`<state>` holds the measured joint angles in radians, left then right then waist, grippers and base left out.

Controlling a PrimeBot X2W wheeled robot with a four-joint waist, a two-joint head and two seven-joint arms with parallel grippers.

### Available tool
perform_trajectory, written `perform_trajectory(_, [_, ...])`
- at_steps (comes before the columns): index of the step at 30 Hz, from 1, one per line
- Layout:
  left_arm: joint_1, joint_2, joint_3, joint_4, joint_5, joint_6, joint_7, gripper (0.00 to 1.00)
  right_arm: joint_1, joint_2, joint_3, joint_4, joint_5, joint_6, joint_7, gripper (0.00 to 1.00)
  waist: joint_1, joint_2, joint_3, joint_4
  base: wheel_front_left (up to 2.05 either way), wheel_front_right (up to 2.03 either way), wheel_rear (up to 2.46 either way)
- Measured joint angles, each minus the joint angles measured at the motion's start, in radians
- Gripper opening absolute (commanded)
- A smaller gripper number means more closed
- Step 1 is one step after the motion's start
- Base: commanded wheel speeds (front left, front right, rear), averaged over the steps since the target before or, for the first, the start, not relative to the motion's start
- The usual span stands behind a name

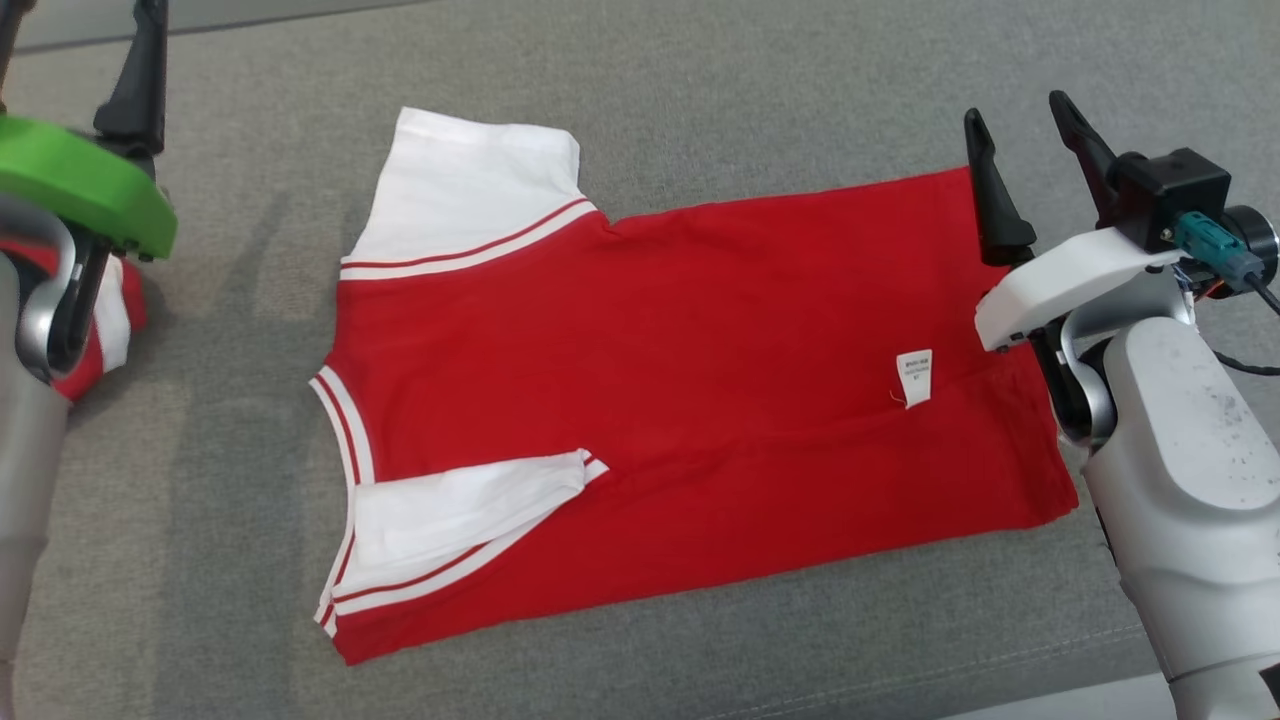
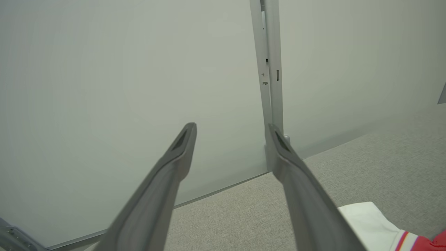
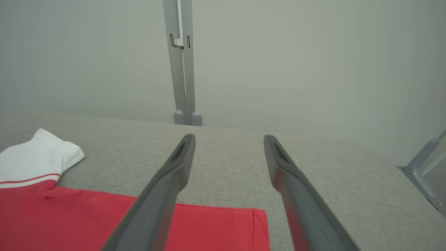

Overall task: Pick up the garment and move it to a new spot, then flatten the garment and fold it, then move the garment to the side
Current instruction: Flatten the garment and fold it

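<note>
the red white-sleeved fabric shirt [image 1: 650, 400] lay left-to-right, hem beside your right end effector [image 1: 1015, 108], the nearer one; that and your left end effector [image 2: 231, 129] gaped wide, empty.

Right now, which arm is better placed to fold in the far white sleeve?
Left. The left claw, open, sits on the collar side, nearer the sleeve; the right claw is by the hem, at the shirt's far end.

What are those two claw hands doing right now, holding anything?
Left gripper: open, holding nothing.
Right gripper: open, holding nothing, near the hem of the red fabric shirt with white sleeves.
</note>
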<state>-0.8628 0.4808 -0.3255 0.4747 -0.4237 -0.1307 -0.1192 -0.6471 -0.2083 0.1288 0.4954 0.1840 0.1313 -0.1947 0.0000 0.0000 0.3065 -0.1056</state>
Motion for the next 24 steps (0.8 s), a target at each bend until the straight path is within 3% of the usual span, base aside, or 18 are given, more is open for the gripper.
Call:
perform_trajectory(14, [-0.285,0.068,-0.416,0.18,-0.221,0.0,0.188,1.0,-0.132,0.019,0.062,0.092,0.034,0.0,-0.037,1.0,0.0001,0.0,0.191,-0.095,0.0,0.0,0.0])
perform_trajectory(24, [-0.321,0.106,-0.591,0.221,-0.434,0.0,0.317,1.0,-0.167,0.024,0.087,0.123,0.049,0.0,-0.059,1.0,0.0001,0.0,0.261,-0.142,0.0,0.0,0.0])
